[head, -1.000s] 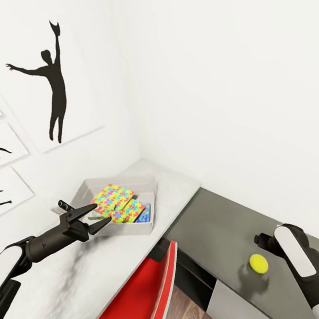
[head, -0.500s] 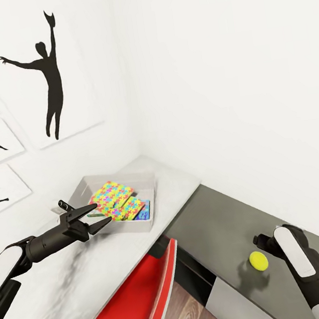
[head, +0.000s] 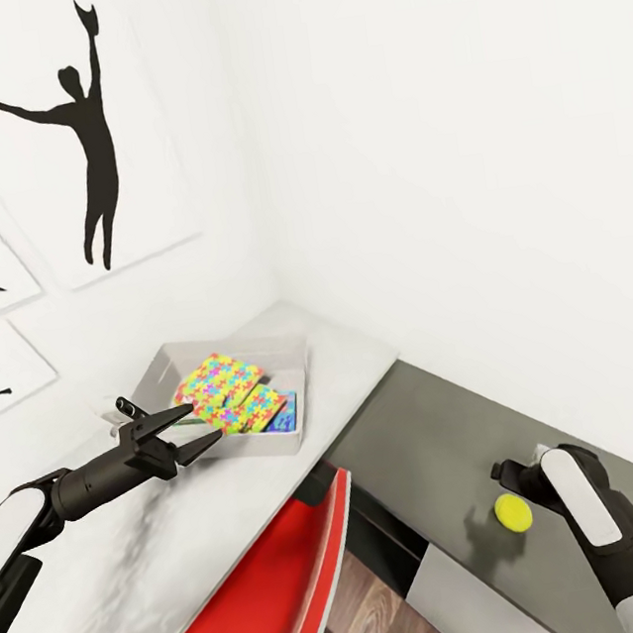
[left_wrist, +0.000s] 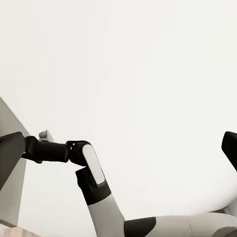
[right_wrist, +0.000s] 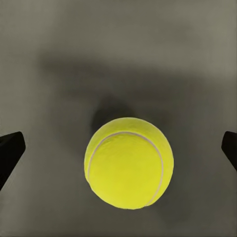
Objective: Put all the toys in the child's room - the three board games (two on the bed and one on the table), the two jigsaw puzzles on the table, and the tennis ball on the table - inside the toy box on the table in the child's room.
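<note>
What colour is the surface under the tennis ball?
Dark grey; the tennis ball sits on the dark desk section, clearest in the right wrist view.

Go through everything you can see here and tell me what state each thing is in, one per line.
tennis ball: lying loose on the dark grey desk top, ungripped, between the right gripper's spread fingertips.
right gripper: open, poised over the ball.
left gripper: open, empty, held beside the toy box.
toy box: upright on the pale table, partly filled.
jigsaw puzzles: both inside the toy box, overlapping.
red chair: tucked against the table.
</note>
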Controlling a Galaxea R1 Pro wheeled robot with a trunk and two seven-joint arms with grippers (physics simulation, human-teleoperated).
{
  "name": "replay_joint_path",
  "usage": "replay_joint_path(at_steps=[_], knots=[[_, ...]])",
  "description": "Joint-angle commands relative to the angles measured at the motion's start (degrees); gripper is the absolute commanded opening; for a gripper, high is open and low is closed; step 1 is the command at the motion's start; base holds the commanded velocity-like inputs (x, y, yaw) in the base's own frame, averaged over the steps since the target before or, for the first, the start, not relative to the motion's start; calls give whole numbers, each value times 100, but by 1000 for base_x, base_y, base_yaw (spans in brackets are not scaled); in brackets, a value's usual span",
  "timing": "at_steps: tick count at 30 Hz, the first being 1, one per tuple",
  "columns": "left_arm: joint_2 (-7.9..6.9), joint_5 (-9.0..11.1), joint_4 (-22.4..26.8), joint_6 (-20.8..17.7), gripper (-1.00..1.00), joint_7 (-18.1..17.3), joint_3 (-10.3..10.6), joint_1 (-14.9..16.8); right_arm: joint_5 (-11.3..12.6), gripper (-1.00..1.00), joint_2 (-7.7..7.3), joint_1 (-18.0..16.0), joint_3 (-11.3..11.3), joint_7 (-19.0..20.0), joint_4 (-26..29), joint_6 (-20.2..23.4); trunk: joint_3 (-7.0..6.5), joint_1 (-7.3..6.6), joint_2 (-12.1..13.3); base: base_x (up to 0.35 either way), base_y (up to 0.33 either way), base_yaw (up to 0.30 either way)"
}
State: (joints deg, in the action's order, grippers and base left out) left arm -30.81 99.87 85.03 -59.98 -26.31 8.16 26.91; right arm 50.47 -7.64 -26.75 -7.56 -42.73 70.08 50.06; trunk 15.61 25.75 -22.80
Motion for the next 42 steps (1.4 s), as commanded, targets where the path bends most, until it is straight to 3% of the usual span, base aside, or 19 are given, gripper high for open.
replay_joint_path(at_steps=[1, 27, 42], knots=[[-5, -29, -4, -2, 100, -50, 10, 7, 60, 100, -4, -5, 0, -56, 6, 12, 21, 3, -12, 0, 0, 0], [-6, -29, -4, -2, 100, -50, 10, 7, 51, 100, -3, -60, 0, -46, -156, 15, 262, 3, -12, 0, 0, 0], [-7, -29, -4, -2, 100, -50, 8, 7, 58, 100, -1, -67, 7, -42, -160, 28, 276, 3, -12, -18, 0, 0]])
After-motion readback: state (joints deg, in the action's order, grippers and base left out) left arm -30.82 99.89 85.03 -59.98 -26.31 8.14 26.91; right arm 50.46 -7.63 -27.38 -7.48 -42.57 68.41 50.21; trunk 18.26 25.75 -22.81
